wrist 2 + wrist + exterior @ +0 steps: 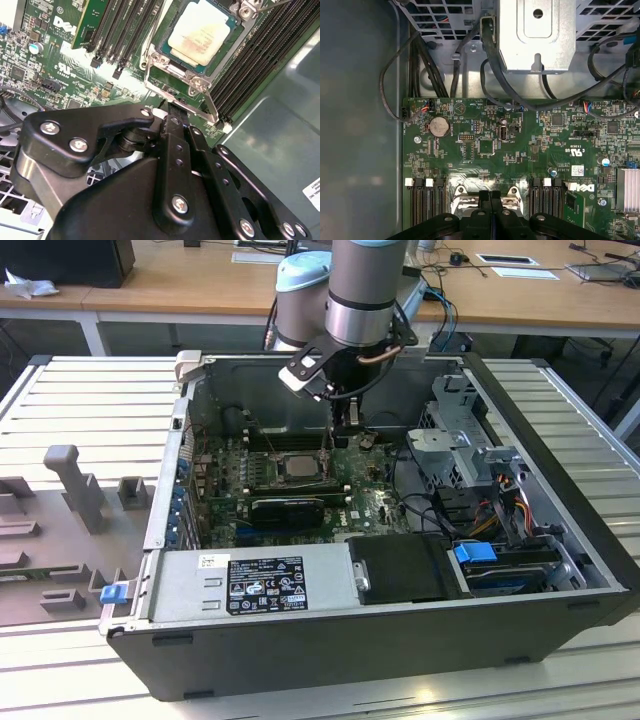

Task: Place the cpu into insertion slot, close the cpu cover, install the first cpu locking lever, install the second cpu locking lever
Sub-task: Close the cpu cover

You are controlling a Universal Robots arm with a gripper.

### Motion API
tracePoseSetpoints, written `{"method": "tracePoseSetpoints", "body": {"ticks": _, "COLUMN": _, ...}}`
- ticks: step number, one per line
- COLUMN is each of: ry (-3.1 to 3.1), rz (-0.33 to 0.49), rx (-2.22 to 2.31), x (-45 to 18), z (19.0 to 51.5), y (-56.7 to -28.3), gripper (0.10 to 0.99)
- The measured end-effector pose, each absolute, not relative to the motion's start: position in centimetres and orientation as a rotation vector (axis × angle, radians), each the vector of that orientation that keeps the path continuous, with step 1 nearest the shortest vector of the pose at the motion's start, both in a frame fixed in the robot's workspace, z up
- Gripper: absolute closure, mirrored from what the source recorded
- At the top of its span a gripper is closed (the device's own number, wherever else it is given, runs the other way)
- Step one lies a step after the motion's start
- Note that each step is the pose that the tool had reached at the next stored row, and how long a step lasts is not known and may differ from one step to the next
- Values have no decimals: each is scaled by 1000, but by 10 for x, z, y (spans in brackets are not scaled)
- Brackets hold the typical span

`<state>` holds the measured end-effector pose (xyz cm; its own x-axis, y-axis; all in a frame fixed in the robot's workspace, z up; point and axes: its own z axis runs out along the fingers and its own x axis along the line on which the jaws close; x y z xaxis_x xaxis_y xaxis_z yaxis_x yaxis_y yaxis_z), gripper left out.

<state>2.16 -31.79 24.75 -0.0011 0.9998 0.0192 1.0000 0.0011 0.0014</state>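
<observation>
Pale square cpu [200, 32] flat within silvery metal cpu cover [192, 82] frame; black claw [172, 107] closed, tip at frame edge.

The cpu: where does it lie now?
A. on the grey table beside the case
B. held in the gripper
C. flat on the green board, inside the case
C: in the second wrist view the cpu lies flat on the board, framed by silvery metal.
</observation>
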Motion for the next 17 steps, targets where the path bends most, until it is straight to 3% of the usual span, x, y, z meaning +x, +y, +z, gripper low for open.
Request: {"method": "tracePoseSetpoints", "body": {"ticks": 17, "ry": -2214, "rz": -23, "rx": -2211, "x": 12, "z": 247, "y": -318, "gripper": 980}}
